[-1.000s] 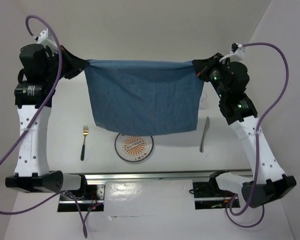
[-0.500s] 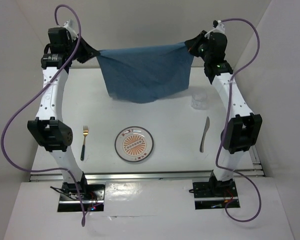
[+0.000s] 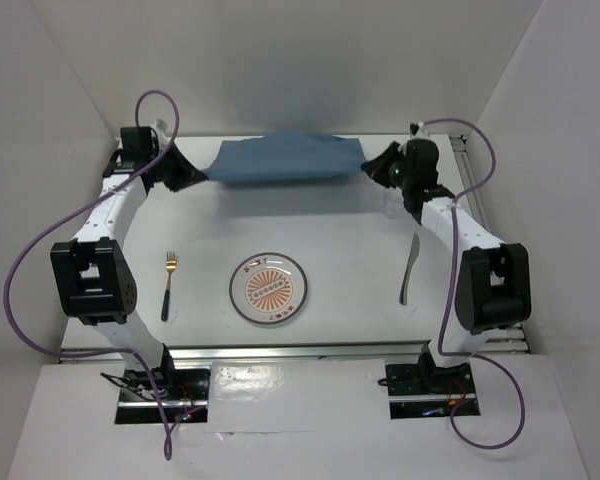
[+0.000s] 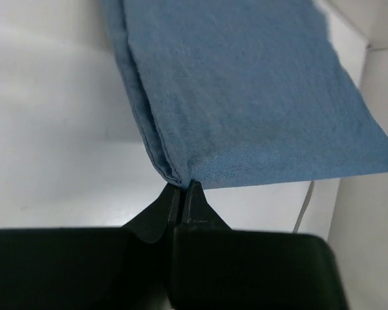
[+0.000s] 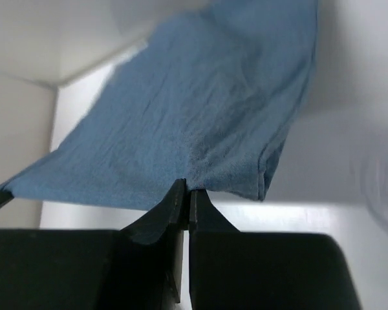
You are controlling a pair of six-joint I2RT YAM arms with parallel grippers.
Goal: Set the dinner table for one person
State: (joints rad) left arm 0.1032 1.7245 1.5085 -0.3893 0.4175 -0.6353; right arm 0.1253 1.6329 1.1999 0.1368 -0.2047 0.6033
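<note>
Lowered tableward, blue square fabric cloth [image 3: 285, 160] stretches between left pincer [image 3: 204, 177] and right pincer [image 3: 366, 168], each clamped on a corner; uneven release risks bunching.

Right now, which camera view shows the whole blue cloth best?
The top external view: the blue cloth shows whole there, stretched between the left gripper and right gripper. Each wrist view shows it foreshortened, from one corner pinched in shut jaws.

White arm segments [image 3: 108, 208], chunky black joints [image 3: 92, 280], purple cables [image 3: 158, 94], black tapered left hand [image 4: 182, 188], right hand [image 5: 186, 189].
</note>
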